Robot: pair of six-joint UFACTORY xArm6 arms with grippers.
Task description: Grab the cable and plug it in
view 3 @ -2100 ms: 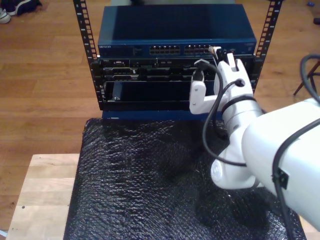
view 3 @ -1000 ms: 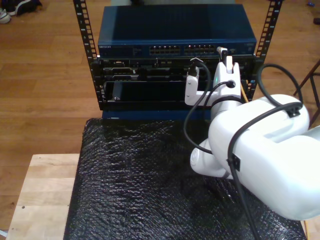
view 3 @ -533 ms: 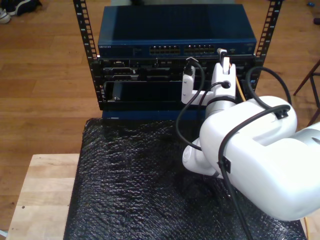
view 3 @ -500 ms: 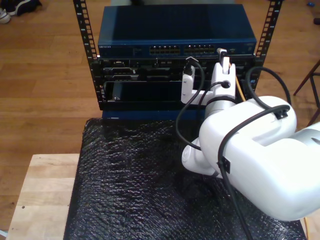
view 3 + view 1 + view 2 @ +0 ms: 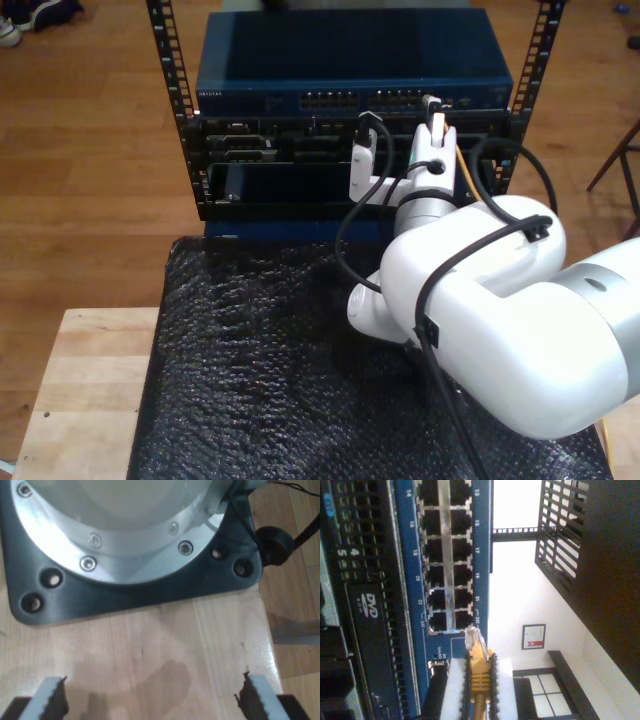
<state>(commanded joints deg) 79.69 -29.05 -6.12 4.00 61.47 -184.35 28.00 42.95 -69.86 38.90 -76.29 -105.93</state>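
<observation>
Cable (image 5: 479, 672) plug sits pinched in my second end effector (image 5: 479, 677) just short of the switch (image 5: 350, 60); my first end effector (image 5: 150, 700) gapes, empty.

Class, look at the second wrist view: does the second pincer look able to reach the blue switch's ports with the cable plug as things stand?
Probably yes. My second pincer holds the cable, its plug just short of the blue switch's last ports, nothing between.
</observation>
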